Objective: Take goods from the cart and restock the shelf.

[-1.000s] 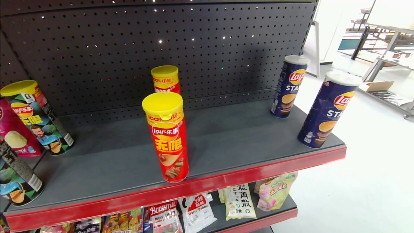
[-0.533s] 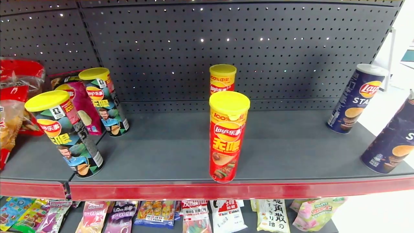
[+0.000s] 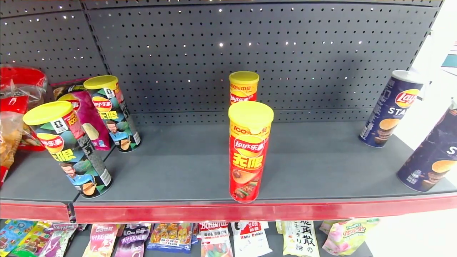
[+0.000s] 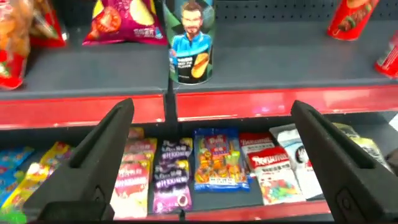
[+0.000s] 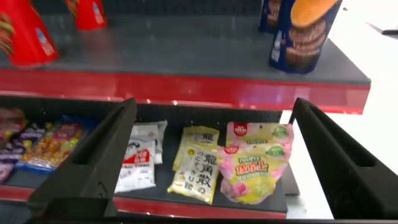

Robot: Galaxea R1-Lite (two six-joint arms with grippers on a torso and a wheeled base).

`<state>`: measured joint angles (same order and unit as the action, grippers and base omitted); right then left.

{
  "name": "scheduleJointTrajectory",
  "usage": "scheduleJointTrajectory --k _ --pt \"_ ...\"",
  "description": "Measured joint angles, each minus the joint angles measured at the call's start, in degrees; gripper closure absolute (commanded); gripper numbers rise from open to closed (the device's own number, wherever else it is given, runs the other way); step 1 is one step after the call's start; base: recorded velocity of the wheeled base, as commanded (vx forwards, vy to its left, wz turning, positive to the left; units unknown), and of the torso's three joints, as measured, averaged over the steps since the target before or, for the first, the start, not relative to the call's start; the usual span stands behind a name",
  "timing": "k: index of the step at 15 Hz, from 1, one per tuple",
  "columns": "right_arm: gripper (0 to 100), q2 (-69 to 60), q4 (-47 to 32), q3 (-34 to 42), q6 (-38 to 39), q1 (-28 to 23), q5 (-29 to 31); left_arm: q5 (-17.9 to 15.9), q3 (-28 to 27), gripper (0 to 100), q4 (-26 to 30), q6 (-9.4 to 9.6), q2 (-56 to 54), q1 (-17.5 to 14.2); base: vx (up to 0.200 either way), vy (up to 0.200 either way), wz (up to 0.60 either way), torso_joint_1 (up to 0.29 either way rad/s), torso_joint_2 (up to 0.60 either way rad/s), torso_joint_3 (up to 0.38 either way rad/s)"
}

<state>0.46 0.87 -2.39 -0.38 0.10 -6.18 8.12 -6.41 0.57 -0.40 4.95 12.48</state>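
Left gripper [image 4: 211,107] wide, empty | right gripper [image 5: 214,104] wide, empty | shelf [image 3: 178,167] ahead, above both | red can [image 3: 248,153], blue can [image 3: 391,107] upright; bare gap between them nearer right arm

Rear red can [image 3: 244,86] half hidden; rightmost blue can [image 3: 433,157] partly off-frame.

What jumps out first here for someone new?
A tall red chip can with a yellow lid stands upright at the front middle of the grey shelf, with a second red can right behind it. Two navy cans stand at the shelf's right end, two teal cans at its left. The left gripper and right gripper are open and empty.
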Motion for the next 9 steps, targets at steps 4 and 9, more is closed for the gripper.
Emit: scheduleJointTrajectory --k 4,9 --pt "0 11.58 1.16 -14.09 2.61 0.74 -1.61 3.84 5.95 0 -2.73 -0.72 0.15 -0.99 0.000 0.000 0.00 0.000 0.00 0.000" --pt "0 31.54 2.00 -28.61 -3.39 2.01 -5.64 15.56 6.25 0 -2.62 -2.30 0.37 -4.61 0.000 0.000 0.00 0.000 0.00 0.000"
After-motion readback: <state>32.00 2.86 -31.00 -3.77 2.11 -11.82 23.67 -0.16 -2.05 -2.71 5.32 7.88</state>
